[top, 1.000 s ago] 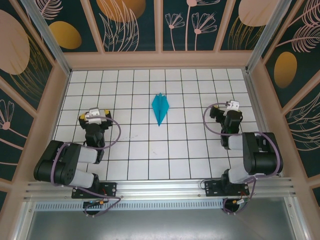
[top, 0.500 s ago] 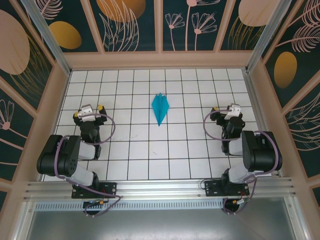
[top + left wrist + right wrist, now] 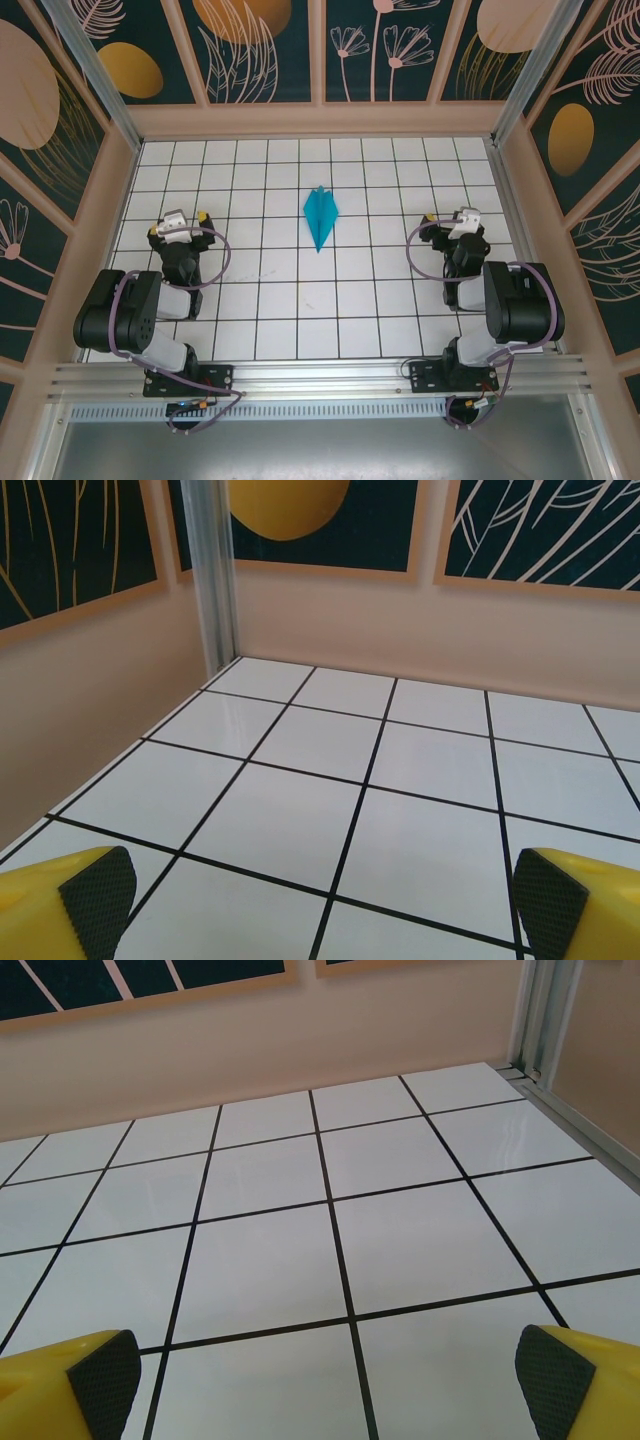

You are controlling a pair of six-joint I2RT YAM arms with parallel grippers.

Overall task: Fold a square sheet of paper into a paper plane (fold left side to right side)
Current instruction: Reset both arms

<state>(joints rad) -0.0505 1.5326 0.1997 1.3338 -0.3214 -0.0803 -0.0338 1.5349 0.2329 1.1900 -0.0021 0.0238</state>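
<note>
Both: left gripper [image 3: 180, 221] wide | right gripper [image 3: 454, 219] wide | paper plane [image 3: 321, 215] between, untouched

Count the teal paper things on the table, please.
1. The paper plane lies on the table, centred left to right, nearer the far wall, tip toward the near edge. None seems hidden.

I can read no word, number or brand mark anywhere around me. The wall panels [image 3: 250, 50] carry only painted leaves, flowers and ovals, and the table [image 3: 350, 300] carries only black grid lines. The paper plane [image 3: 320, 215] is plain teal, and any label on my arms is too small to make out.
</note>
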